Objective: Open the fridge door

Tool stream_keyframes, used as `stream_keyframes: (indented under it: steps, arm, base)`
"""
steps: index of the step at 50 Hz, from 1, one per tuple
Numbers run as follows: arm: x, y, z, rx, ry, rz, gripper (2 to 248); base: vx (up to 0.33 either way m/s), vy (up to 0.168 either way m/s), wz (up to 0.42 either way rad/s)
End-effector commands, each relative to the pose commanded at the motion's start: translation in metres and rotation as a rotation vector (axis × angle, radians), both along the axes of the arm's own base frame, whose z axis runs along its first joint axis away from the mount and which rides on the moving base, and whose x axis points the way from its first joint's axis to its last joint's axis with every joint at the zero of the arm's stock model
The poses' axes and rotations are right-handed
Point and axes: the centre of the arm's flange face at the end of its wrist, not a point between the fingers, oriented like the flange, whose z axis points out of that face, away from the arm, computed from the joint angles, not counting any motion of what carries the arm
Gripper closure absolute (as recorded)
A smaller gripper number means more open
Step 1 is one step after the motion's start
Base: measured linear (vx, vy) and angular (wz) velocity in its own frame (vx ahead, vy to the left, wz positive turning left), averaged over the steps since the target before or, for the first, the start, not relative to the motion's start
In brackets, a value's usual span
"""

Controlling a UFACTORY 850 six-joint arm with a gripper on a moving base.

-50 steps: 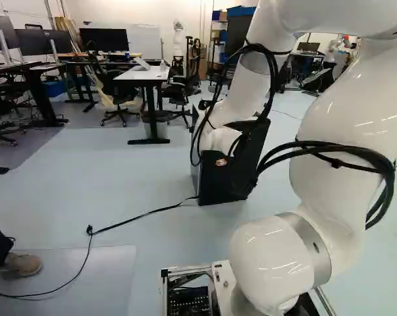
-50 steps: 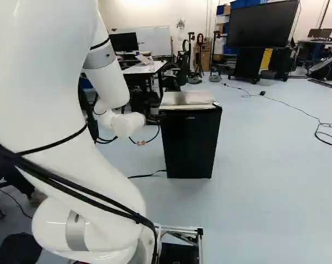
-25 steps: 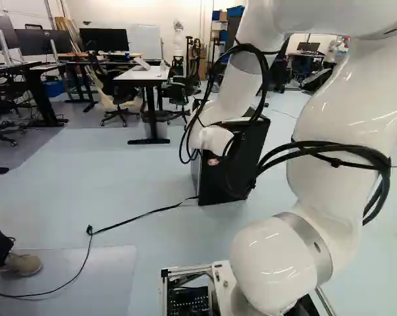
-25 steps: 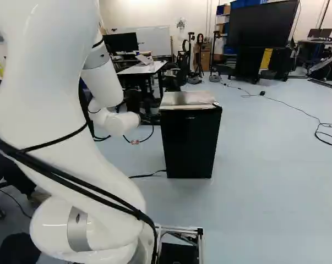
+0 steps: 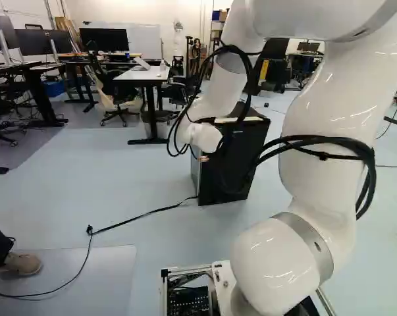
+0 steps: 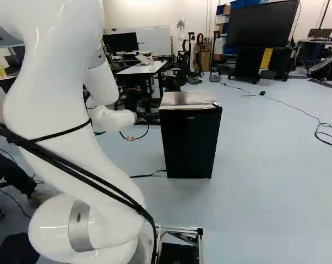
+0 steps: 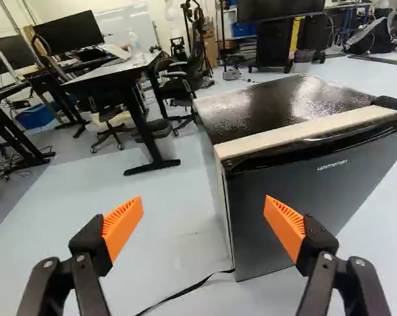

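Arm (image 5: 326, 125) swung a bit L vs. prev., fridge door (image 7: 343, 187) still shut.

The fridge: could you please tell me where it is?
In the right base view, the fridge stands on the floor, just right of the arm's wrist.

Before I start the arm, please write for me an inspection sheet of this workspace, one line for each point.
Surface: pale floor, with the fridge standing upright on it.
Job's things: fridge door looks shut.
Clutter: white table beyond the fridge, with items on its top.
Pincer: open, nothing held.
Cables: black floor cable leads to the fridge's foot; black arm cables hang in loops.
Surroundings: office chairs, whiteboard, large dark screen.
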Motion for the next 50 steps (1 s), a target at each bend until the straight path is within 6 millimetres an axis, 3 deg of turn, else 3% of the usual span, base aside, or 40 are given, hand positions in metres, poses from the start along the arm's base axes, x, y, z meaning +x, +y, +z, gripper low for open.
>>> stream_keyframes:
  steps: [50]
  arm:
    - [0.055, 0.051, -0.01, 0.138, -0.003, -0.24, 3]
  base:
    - [0.0, 0.0, 0.0]
